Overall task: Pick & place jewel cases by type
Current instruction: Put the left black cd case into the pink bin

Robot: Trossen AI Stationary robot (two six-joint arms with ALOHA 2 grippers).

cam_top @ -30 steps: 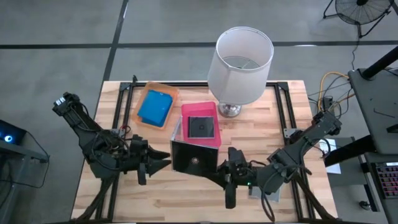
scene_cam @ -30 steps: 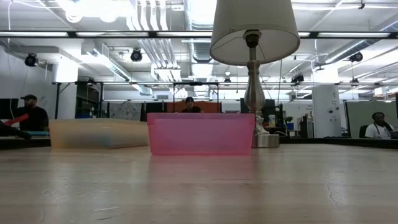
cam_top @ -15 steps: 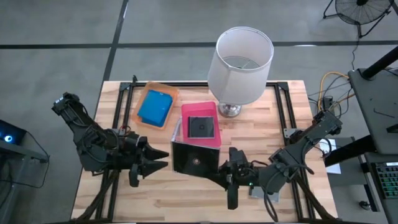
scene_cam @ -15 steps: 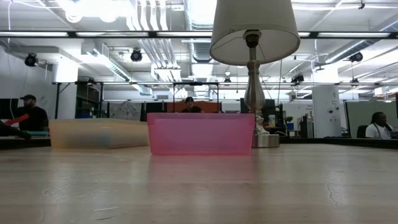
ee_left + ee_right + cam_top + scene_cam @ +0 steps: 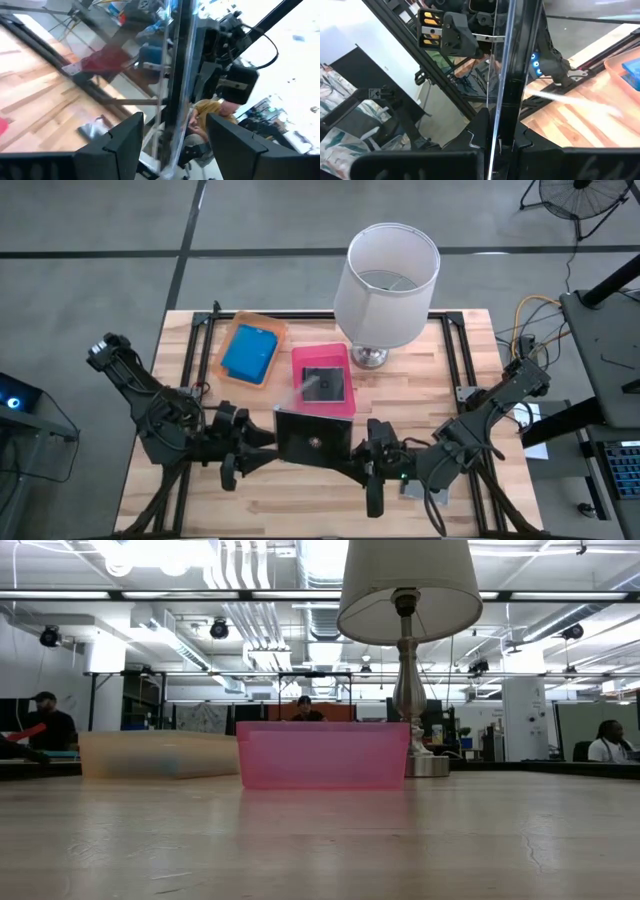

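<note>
I have the right fingers clamped tight on 1 edge of a dark jewel case, which hangs on edge in the gap between my 2 arms. The left fingers stand wide apart on the opposite side. In the left wrist view the case runs edge-on between them, and I see no contact with either finger, so only the right side holds it. That worries me most: with a thin, slick plastic case pinched at 1 edge, I judge it could pivot or slide out if I move quickly. If I close the left fingers while the case sits off-centre between them, 1 finger would strike first and could lever it out of the right fingers' pinch. The clear cover is already open and could also swing further if the squeeze lands on only 1 leaf. Its lower edge hangs well clear of the counter. The pink tray lies just beyond the fingers and already has 1 dark case in it. A tilted release could leave the new case propped on the tray wall or dropped short. The orange tray, farther from the left fingers, holds a blue case, and a drift that way would put the dark case with the wrong type.
</note>
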